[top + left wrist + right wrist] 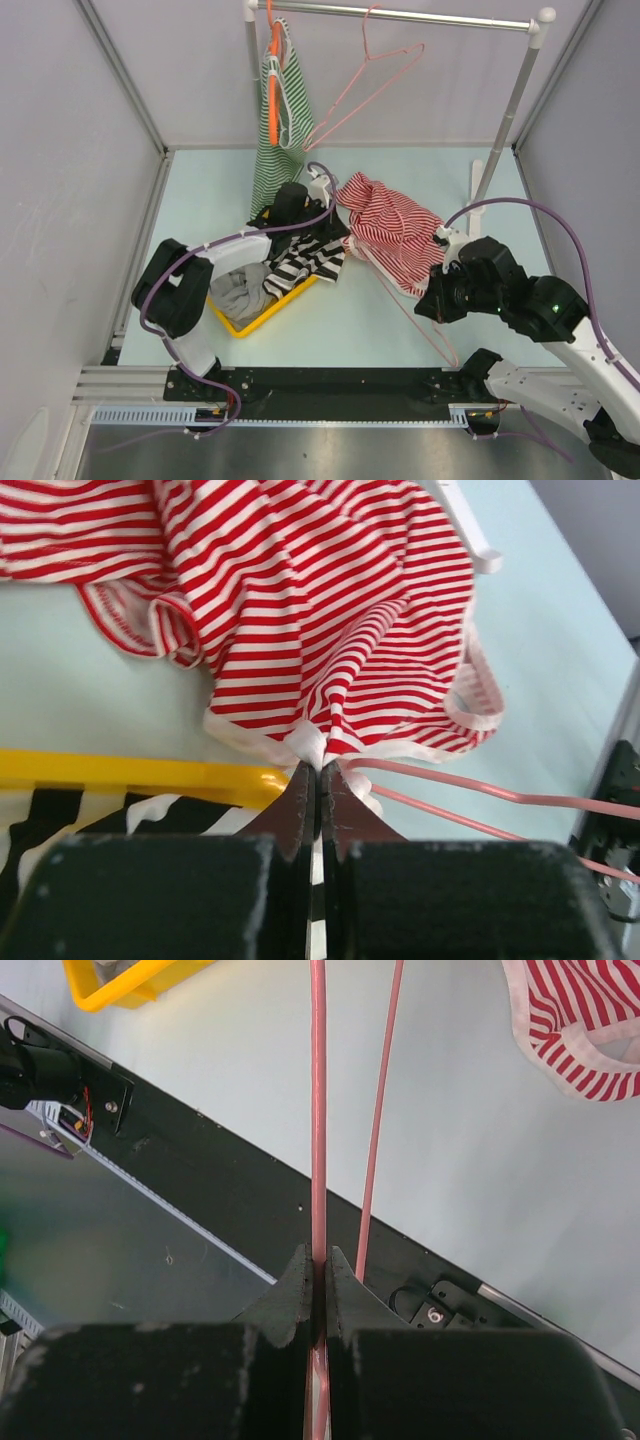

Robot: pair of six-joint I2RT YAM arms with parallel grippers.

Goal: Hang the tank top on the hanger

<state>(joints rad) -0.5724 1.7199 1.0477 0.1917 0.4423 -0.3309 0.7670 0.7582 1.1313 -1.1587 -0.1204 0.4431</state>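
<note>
Tank top point(392, 228): lies crumpled on the pale table point(200, 200), just right of the yellow tray point(255, 320), near the foot of the clothes rail point(400, 14). It is not on any hanger's shoulders.

Left gripper point(319, 772): jaws pressed together on a pinch of the tank top's pale-trimmed edge, directly above the tray's rim.

Hanger point(317, 1110): thin pink wire, well above the table. Two of its wires run from the tank top's edge toward the near right. Whether any part sits inside the garment cannot be told.

Right gripper point(317, 1255): jaws clamped on one hanger wire; the second wire passes just beside the fingers, apart from them.

Tray: holds a black-and-white striped garment point(310, 258), draped over its rim, and a grey cloth point(238, 285).

Rail: carries a green-and-white striped top point(275, 130) on an orange hanger point(273, 70), and a second pink wire hanger point(390, 52), bare and tilted.
</note>
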